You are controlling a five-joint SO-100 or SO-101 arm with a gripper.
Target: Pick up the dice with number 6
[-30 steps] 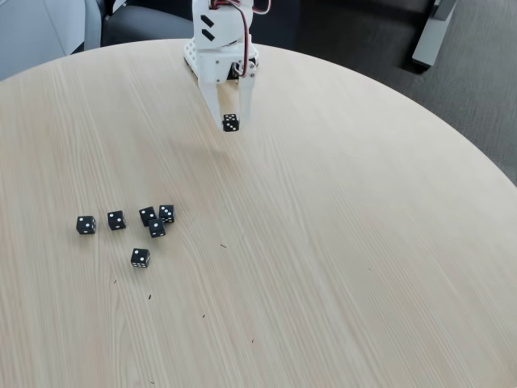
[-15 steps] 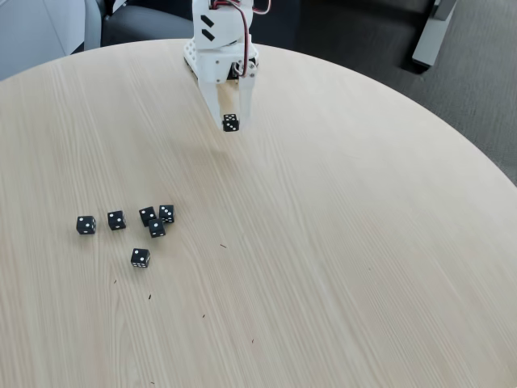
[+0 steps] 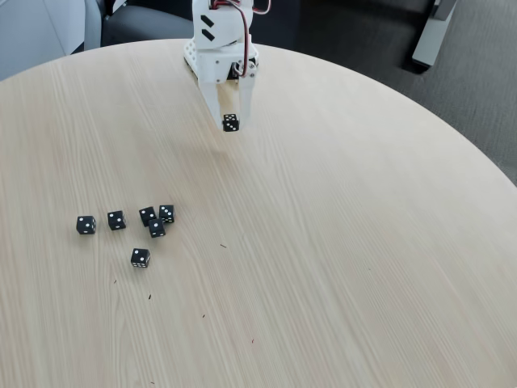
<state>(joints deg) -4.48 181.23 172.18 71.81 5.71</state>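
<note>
My white gripper (image 3: pixel 230 121) hangs near the far edge of the round table, shut on a small black die (image 3: pixel 230 123) with white pips. The die is pinched between the two fingertips and held clear of the tabletop. Its facing side shows several pips, too small to count, so I cannot tell whether it is the dice with number 6. Several other black dice lie on the table at the left: one (image 3: pixel 86 225), another (image 3: pixel 116 220), a tight cluster (image 3: pixel 157 222) and a single die (image 3: pixel 140 258) nearer the front.
The light wooden tabletop (image 3: pixel 323 242) stretches wide to the right and front. The arm's white base (image 3: pixel 220 48) stands at the table's far edge. Dark floor lies beyond the rim at the right.
</note>
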